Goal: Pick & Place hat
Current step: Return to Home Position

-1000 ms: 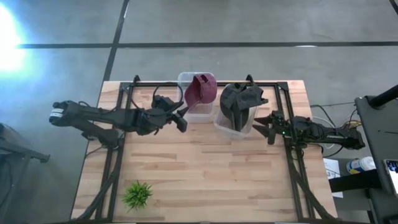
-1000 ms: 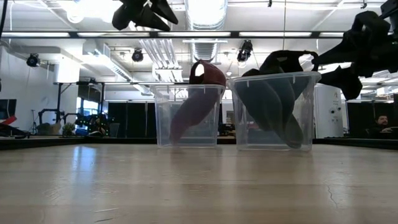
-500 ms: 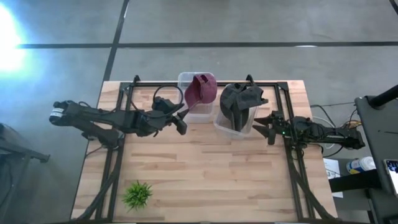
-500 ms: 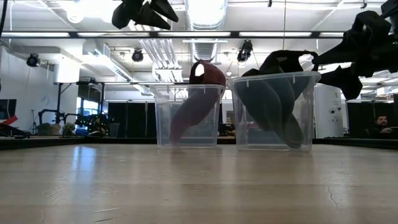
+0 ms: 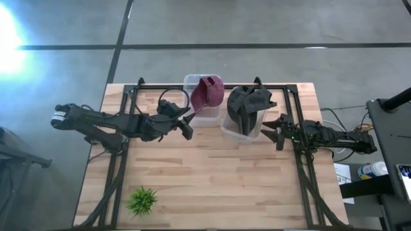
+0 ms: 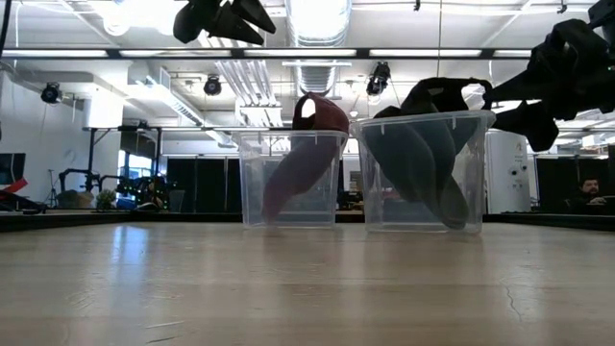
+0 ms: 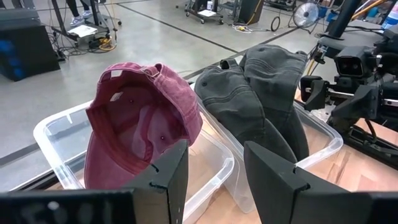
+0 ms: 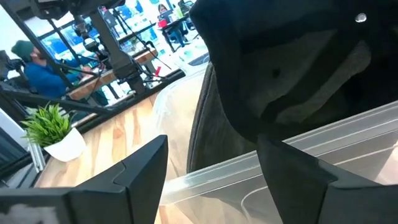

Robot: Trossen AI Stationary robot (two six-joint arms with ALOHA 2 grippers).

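Note:
A maroon cap (image 5: 208,92) (image 7: 140,127) stands in the left clear bin (image 5: 200,119) (image 6: 288,183), its crown rising above the rim. Dark grey caps (image 5: 248,104) (image 7: 261,99) (image 8: 292,81) fill the right clear bin (image 5: 239,131) (image 6: 423,173) and stick out over its rim. My left gripper (image 5: 188,123) (image 7: 214,180) is open, held in the air just left of the maroon cap's bin. My right gripper (image 5: 270,130) (image 8: 211,180) is open too, just right of the grey caps' bin, touching nothing.
A small potted plant (image 5: 142,201) (image 8: 53,127) stands near the table's near left corner. A black frame (image 5: 212,85) runs along the table's far and side edges. Bare wood (image 5: 212,173) lies in front of the bins. People sit in the room beyond.
My left gripper has stayed where it was. The caps and bins have not moved.

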